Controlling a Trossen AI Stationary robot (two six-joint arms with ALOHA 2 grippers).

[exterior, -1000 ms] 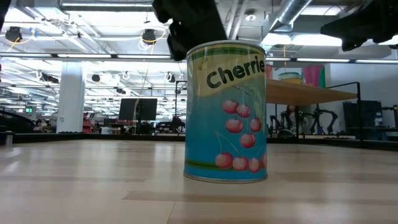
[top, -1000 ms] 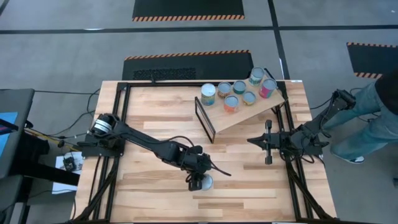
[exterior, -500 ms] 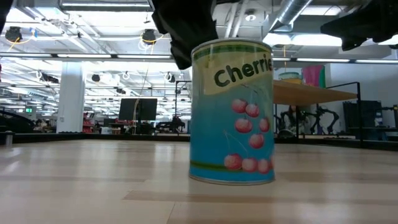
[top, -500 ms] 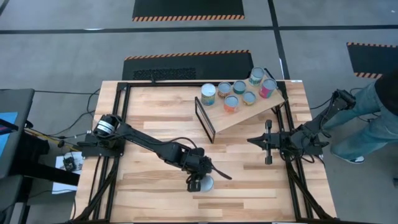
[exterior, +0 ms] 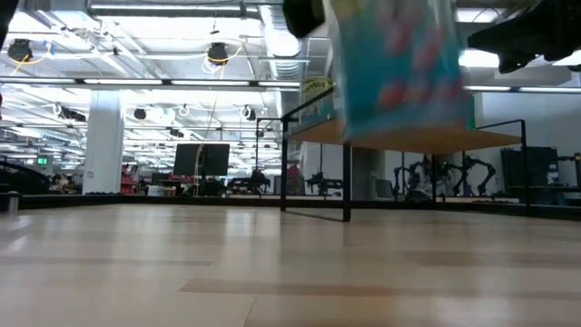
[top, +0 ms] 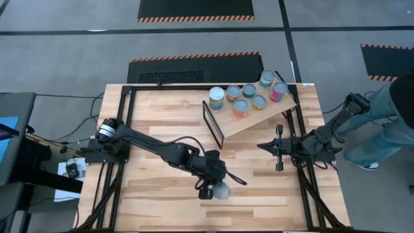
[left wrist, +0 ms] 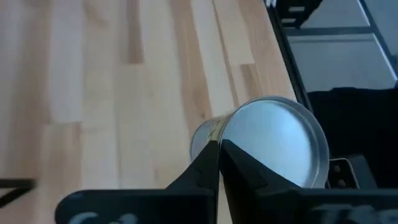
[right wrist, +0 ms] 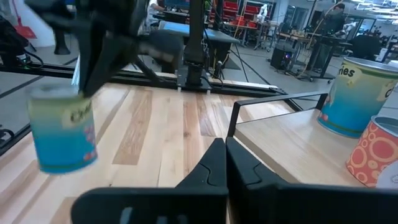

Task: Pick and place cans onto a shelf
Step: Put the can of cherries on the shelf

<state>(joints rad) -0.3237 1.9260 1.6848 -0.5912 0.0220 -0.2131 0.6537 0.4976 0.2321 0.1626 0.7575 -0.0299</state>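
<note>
At the near edge of the plank tabletop (top: 155, 194), just right of centre, the left gripper (top: 210, 188) held a teal cherry can (top: 222, 189) clamped between its fingers. The can was lifted clear of the wood: the low view showed daylight under its blurred teal body, and the right wrist view showed it hanging tilted, not upright.

The likely trouble from here lay in that tilt. The can was a smooth metal cylinder with a glossy paper label and a flat silvery lid (left wrist: 277, 140), so a grip on a curved, slick wall could let it rotate or slide out during the carry. A tilted can set on a level board could also topple or roll. The landing zone was crowded, so a careless approach might knock a neighbour off.

Farther back and to the right, the right gripper (top: 262, 147) waited just inside the table's right edge, its fingers pressed together on nothing. It sat below the shelf's near edge, near the route the can would have to take, so the arms could foul one another.

At the far right stood the shelf (top: 255, 120), a pale plywood rectangle resting on a thin black frame. Seven cans (top: 246, 97) stood clustered on it, round lids silvery or pale blue, labels teal, orange, pink and white.
</note>
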